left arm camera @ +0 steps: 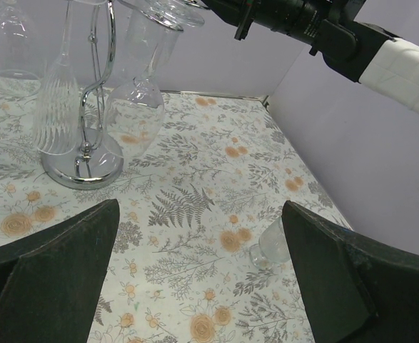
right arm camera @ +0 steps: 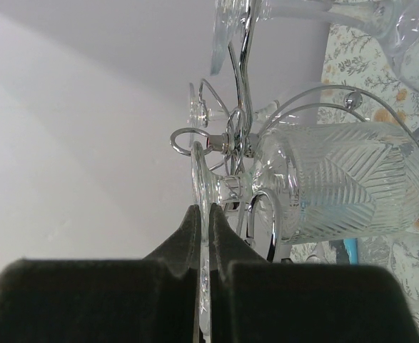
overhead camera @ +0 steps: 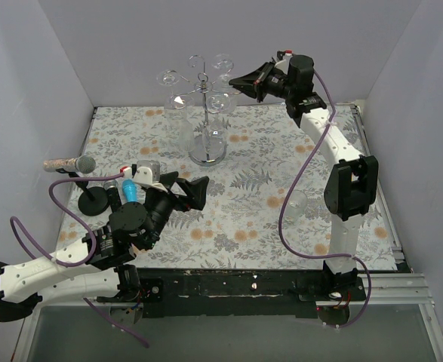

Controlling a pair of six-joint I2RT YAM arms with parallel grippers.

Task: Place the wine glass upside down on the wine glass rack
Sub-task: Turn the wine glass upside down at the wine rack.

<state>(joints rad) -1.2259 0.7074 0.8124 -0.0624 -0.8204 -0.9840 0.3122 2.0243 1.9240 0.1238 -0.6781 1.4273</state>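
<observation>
**A:** Starting nearest: what are the left fingers doing?

**B:** They are spread as wide as they go and hold nothing, high over the surface at about 7 o'clock. A loose glass sits near 4 o'clock with nothing touching it. I can't tell whether it is upright or tipped.

**A:** And the wine glass?

**B:** It is up at 12 o'clock, at the top of the wine glass rack. The right fingers are pinched fully together on the thin edge of its foot, holding the disc like a coin among the curled arms.

**A:** How will it handle?

**B:** I'd judge it light, rigid, slick and brittle. That rim is a narrow hold, so the glass could pivot or slip if jolted. The stem or foot would chip against the wire. Holding the foot's outer edge does leave the stem free to slide into a spiral arm, which suits the job.

**A:** Anything close by?

**B:** The hanging glasses crowd the pole, so a bump would knock glass against glass.
</observation>
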